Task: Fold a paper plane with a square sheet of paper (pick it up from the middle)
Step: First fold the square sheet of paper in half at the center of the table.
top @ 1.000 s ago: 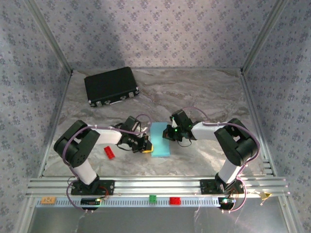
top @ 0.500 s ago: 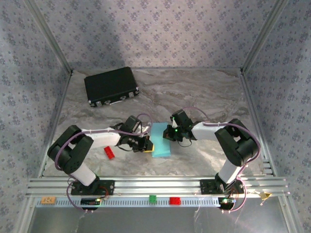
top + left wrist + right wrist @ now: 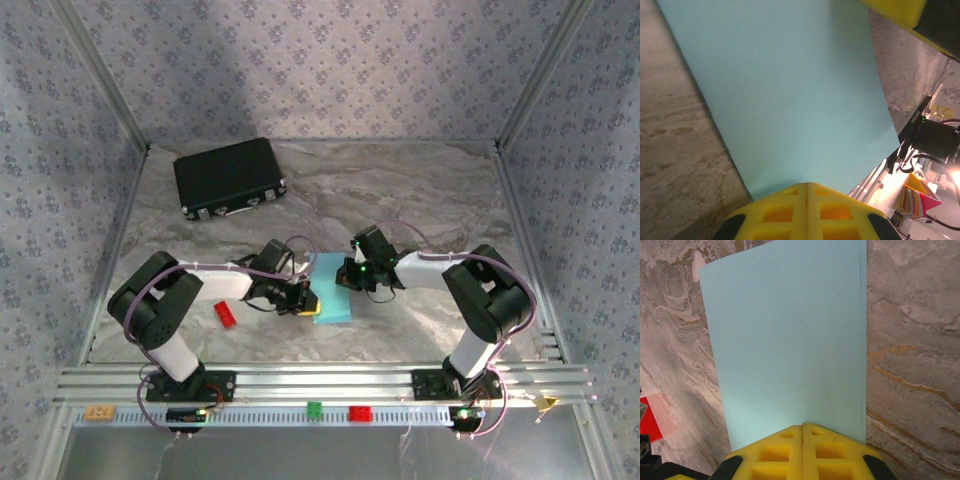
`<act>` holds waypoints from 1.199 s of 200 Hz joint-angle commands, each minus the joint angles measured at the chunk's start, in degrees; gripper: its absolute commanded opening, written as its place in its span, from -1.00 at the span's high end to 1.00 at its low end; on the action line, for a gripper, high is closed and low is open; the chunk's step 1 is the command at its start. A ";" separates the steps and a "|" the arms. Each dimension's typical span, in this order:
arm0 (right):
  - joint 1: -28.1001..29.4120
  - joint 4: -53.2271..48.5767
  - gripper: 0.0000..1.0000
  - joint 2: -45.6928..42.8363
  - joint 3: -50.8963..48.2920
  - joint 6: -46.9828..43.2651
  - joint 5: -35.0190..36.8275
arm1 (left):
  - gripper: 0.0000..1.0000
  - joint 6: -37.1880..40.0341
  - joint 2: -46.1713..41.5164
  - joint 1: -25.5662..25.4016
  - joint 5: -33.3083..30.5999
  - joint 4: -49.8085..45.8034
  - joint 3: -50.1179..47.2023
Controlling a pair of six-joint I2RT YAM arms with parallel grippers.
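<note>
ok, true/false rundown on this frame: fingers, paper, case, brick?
1. The left fingers and right fingers are both shut. True.
2. The paper is a pointed dart. False: it is a flat rectangle, folded double, lying on the table.
3. The black case sits far left, apart from the paper. True.
4. The red brick on the table lies right of the paper. False: it lies left of it, beside the left arm.
</note>
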 commanded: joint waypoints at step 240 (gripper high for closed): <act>-0.42 -5.64 1.00 1.79 -2.37 0.25 3.50 | 1.00 3.83 1.61 -3.01 -3.58 -7.99 0.27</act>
